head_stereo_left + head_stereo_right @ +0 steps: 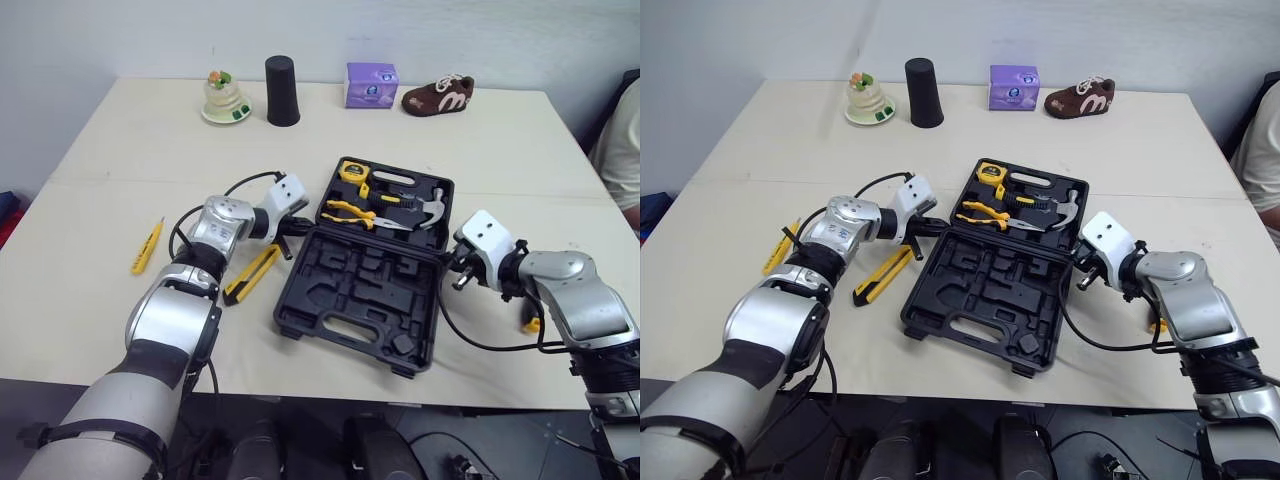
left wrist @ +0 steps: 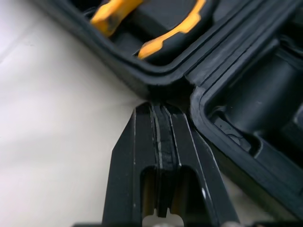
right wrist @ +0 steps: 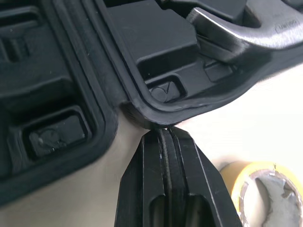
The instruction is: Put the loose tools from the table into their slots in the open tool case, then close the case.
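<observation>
Both grippers closed on nothing, fingers pressed flat together. My left gripper [image 2: 161, 113] has its tips at the left hinge corner of the open tool case [image 1: 340, 300]. My right gripper [image 3: 165, 135] is nosed up to the right hinge corner. Far half of the case holds the tape measure [image 1: 352, 171], pliers [image 1: 350, 212] and hammer [image 1: 432, 210]; near half shows bare moulded recesses. Loose on the worktop [image 1: 130, 150]: yellow-and-black utility knife [image 1: 252, 274] just left of the case, beside my left forearm, long axis slanting from near-left up toward the hinge. Left arm is nearer. A slim yellow tool [image 1: 147, 246] lies further left, well apart. A yellow-rimmed round item [image 3: 265, 189] sits by my right gripper; can't tell what it is. The knife looks like the next pick. No writing legible; marks on the hammer head too faint to read.
</observation>
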Robot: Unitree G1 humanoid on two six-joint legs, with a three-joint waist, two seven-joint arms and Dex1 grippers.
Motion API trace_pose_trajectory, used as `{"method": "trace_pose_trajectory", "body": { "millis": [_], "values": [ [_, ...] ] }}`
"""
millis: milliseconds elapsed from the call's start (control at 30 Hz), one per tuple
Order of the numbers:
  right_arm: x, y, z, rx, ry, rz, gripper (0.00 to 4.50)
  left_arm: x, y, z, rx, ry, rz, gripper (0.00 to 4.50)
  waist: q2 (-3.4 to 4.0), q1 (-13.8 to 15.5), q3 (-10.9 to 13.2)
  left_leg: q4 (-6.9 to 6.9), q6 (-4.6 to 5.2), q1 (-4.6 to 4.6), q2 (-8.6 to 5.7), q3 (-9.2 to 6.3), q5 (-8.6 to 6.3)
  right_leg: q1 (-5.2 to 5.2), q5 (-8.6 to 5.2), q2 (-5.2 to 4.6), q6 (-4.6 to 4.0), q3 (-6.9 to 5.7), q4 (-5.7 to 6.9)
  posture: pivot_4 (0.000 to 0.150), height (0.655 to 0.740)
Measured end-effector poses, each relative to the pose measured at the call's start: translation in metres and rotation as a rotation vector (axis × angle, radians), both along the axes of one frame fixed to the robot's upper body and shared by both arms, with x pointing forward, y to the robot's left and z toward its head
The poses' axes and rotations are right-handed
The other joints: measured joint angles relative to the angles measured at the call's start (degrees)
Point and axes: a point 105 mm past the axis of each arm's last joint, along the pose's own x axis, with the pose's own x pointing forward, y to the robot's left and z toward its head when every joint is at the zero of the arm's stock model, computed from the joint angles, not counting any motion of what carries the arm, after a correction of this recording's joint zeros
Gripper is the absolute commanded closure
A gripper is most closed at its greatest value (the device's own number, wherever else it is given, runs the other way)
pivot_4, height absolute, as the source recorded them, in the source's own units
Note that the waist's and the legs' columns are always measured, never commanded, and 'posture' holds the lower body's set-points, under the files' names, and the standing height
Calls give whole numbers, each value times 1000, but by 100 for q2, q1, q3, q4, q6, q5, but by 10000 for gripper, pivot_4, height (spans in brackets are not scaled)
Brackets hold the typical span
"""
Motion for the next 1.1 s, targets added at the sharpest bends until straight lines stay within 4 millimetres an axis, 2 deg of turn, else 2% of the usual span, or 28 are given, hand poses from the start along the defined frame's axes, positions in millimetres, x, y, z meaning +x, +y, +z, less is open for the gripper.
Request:
{"method": "trace_pose_trajectory", "body": {
  "millis": [200, 300, 500, 633, 800, 933, 1000, 1033, 1100],
  "values": [
    [-3, 0, 1, 9, 8, 30, 44798, -17, 2, -10, 10, 30, -102, 45000, 0, -2, 0, 3, 0, -7, 1, 0, 0, -42, 0, 4, 0, 47, 34, 1500, 7296],
    [-6, 1, -1, 14, 19, 49, 44798, -32, 4, -14, 16, 20, -142, 45000, 1, -23, 0, 2, -6, 0, 11, 6, -4, -46, 0, 13, 0, 72, 42, 1500, 7296],
    [-10, 5, -4, 16, 19, 74, 44798, -60, 9, -21, 3, 40, -112, 45000, 1, -28, -1, 18, -8, 4, 24, 9, -6, -46, 0, 21, 0, 91, 56, 1500, 7296],
    [-13, 8, -5, 6, 16, 87, 44798, -69, 14, -22, 19, 34, -76, 45000, 1, -29, -1, 21, -8, 9, 23, 10, -6, -45, 0, 24, 0, 97, 62, 1500, 7296],
    [-16, 5, -6, -22, -2, 101, 44798, -71, 16, -21, 22, 29, -43, 45000, 1, -13, -1, 24, -8, 9, 20, 10, -6, -44, 0, 23, 0, 97, 62, 1500, 7296],
    [-24, -1, 1, -20, -9, 120, 44798, -72, 20, -16, 12, 18, -43, 45000, 1, 1, -1, 23, -8, 5, 20, 8, -6, -45, 0, 22, 0, 97, 60, 1500, 7296],
    [-34, -12, 12, -15, -26, 119, 44798, -73, 27, -3, 8, -39, -41, 45000, 1, 3, -1, 24, -7, 4, 22, 4, -7, -43, 0, 19, 0, 100, 59, 1500, 7296],
    [-40, -18, 18, -10, -32, 119, 44798, -73, 34, 4, 4, -64, -24, 45000, 1, 4, -1, 23, -6, 4, 25, 4, -7, -43, 0, 19, 0, 101, 59, 1500, 7296],
    [-58, -30, 25, 8, -29, 125, 44798, -80, 62, 16, -11, -68, 38, 45000, 1, -14, -1, 17, -8, 7, 30, 4, -8, -40, 0, 20, 0, 110, 55, 1500, 7296]
  ]
}}
